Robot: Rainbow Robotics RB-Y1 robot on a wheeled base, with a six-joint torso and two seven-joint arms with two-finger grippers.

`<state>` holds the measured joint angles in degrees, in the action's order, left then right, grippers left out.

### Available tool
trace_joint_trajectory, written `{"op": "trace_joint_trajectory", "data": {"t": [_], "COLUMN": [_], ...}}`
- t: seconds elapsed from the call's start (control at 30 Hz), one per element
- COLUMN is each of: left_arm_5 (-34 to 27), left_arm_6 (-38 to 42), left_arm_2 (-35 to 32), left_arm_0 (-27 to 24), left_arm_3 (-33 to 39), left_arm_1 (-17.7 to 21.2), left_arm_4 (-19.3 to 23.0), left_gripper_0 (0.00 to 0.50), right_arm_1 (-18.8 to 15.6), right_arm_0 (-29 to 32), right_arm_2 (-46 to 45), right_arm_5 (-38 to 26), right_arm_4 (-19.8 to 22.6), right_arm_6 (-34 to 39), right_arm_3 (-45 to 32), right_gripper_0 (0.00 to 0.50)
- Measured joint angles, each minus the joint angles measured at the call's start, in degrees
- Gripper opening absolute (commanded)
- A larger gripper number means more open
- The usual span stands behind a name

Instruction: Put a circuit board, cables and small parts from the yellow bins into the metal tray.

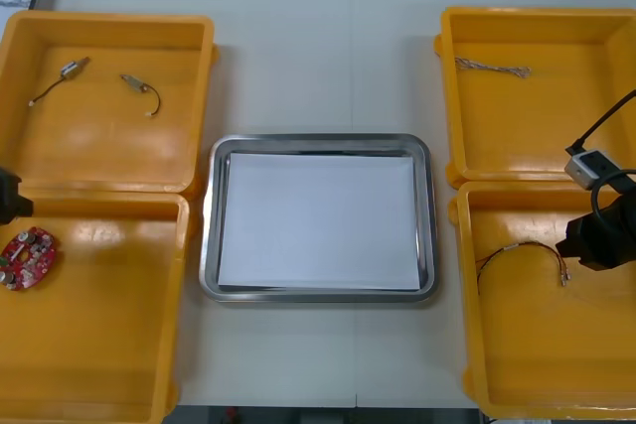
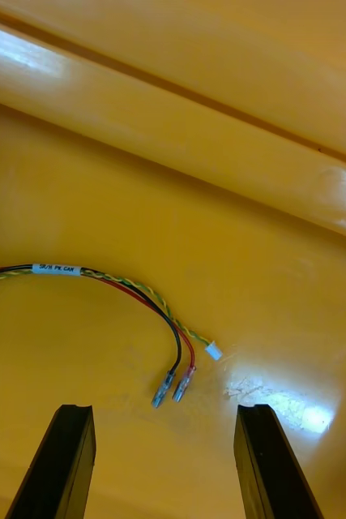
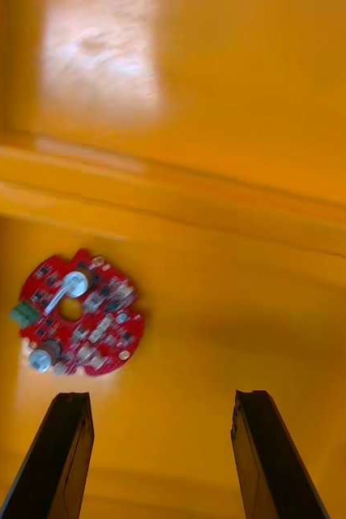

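Observation:
A round red circuit board (image 1: 27, 257) lies in the near left yellow bin (image 1: 109, 345); my left gripper (image 3: 163, 454) hovers over that bin, open, with the circuit board (image 3: 79, 315) just beyond its left finger. A red and yellow cable (image 1: 522, 257) lies in the near right bin (image 1: 537, 364). My right gripper (image 2: 164, 462) is open above it, the cable's (image 2: 132, 292) plug ends lying just ahead of the gap between the fingers. The metal tray (image 1: 211, 245), white inside, sits between the bins with nothing in it.
The far left bin (image 1: 99, 146) holds two small metal parts with short wires (image 1: 70, 71) (image 1: 139, 86). A twisted cable (image 1: 492, 69) lies in the far right bin (image 1: 537, 136). Bare table shows beyond and in front of the tray.

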<state>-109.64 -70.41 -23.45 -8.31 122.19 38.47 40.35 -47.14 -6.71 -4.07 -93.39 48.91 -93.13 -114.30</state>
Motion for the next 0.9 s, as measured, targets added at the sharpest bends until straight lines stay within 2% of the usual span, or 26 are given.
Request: {"op": "trace_joint_trajectory", "data": {"t": [0.17, 0.23, 0.3, 0.37, 0.47, 0.57, 0.67, 0.77, 0.9], "left_arm_5": [0.0, 0.1, 1.1, 2.5, 3.4, 5.2, 7.1, 7.6, 7.7], "left_arm_6": [3.1, 3.1, 4.1, 7.2, 18.1, 33.6, 44.1, 43.3, 33.0], "left_arm_2": [-6.9, -7.8, -7.6, -6.6, -3.5, -1.5, -1.4, -1.8, -3.8], "left_arm_0": [5.9, 7.2, 8.5, 9.8, 11.5, 13.0, 13.9, 14.2, 14.2], "left_arm_3": [0.2, 0.8, 2.4, 4.9, 8.4, 9.9, 10.0, 10.0, 8.7], "left_arm_1": [-0.1, -0.2, -0.5, -1.0, -1.3, -1.3, -1.8, -3.3, -6.1], "left_arm_4": [0.0, -0.5, -2.5, -6.8, -12.5, -13.3, -13.3, -13.3, -12.1], "left_gripper_0": [0.5, 0.5, 0.5, 0.5, 0.5, 0.5, 0.5, 0.5, 0.5], "right_arm_1": [0.0, 0.0, 0.0, 0.0, 0.0, 0.0, 0.0, 0.0, 0.0], "right_arm_0": [0.7, 1.4, 2.2, 3.1, 4.5, 5.7, 6.5, 6.9, 7.3], "right_arm_2": [0.3, 0.3, 0.3, 0.3, 0.3, 0.4, 0.8, 1.5, 2.8], "right_arm_5": [1.9, 3.2, 4.9, 6.3, 7.8, 9.0, 9.8, 10.2, 11.9], "right_arm_4": [0.0, 0.0, 0.0, 0.0, 0.0, -0.4, -0.9, -1.6, -3.2], "right_arm_6": [-7.7, -10.2, -11.1, -11.1, -11.2, -11.2, -11.2, -11.2, -11.2], "right_arm_3": [0.9, 1.0, 1.0, 1.0, 1.0, 1.1, 1.7, 2.1, 2.2], "right_gripper_0": [0.5, 0.5, 0.5, 0.5, 0.5, 0.5, 0.5, 0.5, 0.5]}}
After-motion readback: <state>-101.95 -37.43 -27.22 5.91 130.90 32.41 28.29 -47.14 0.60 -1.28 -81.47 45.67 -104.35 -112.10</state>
